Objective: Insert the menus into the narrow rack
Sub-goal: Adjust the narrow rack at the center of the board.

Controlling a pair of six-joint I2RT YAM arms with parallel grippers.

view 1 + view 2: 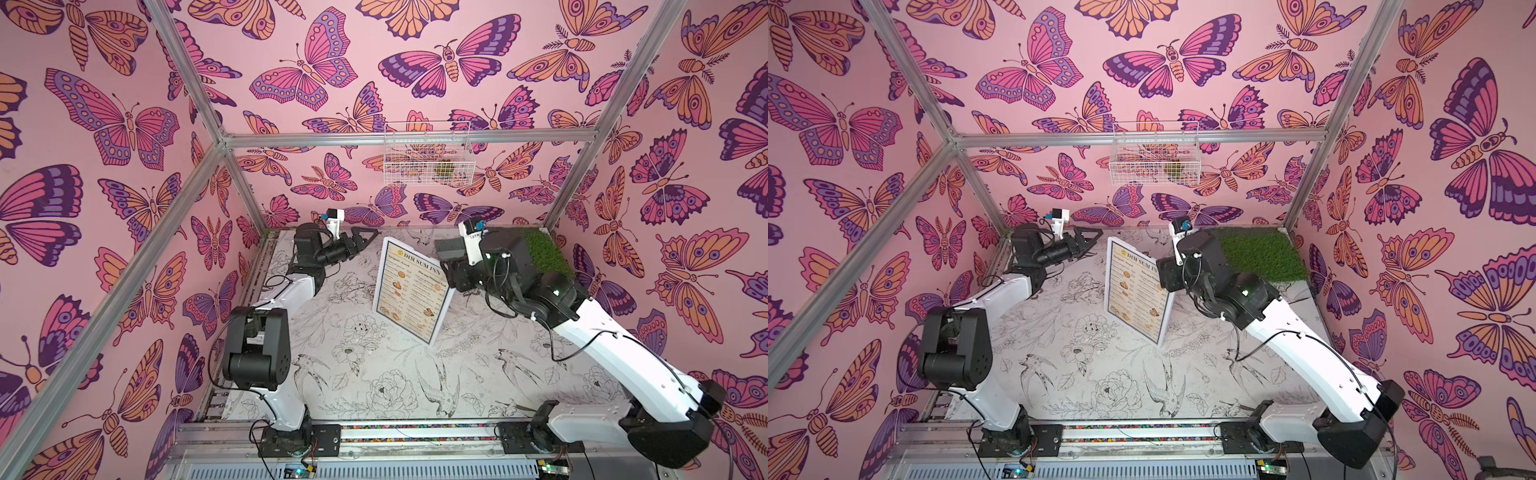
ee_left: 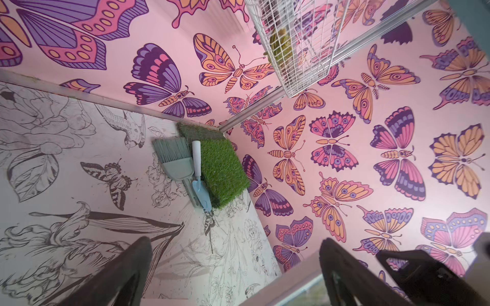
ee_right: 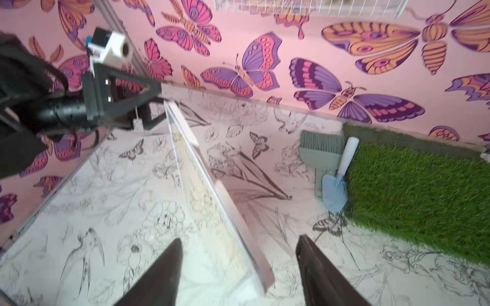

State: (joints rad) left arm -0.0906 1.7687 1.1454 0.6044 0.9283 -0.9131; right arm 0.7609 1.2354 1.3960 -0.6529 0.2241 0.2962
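Since the menu point(image 1: 409, 286) already looks seated in the narrow rack point(image 1: 443, 315) in both top views, I'd call the insert basically done. What's left is pulling clear without tipping it. The rack stands portrait and leaning, long axis pointing up, with its lower edge apparently down on the bench point(image 1: 374, 374). Its top edge runs from one gripper to the other. The right gripper point(image 1: 446, 262) sits right at that edge on the grass mat point(image 1: 544, 257) side of the rack, so the right arm is clearly nearer. The left gripper point(image 1: 370, 239) hangs off the rack's far top corner, on the other side.

Left wrist view: the fingers point(image 2: 124, 273) are spread wide with nothing between them. Only the rack's pale edge is in shot, by the right-hand finger, plus the mat, a brush point(image 2: 172, 156) and a small trowel point(image 2: 200, 189).

The right wrist view is blurry, but the rack shows edge-on, running straight away between the right fingers point(image 3: 323, 275). They stand on either side of it with gaps, so parted and not clamping as far as I can tell. The left gripper's tips are just beside the rack's far end, and I can't tell if they touch. A sideways nudge from either could topple it, I reckon.
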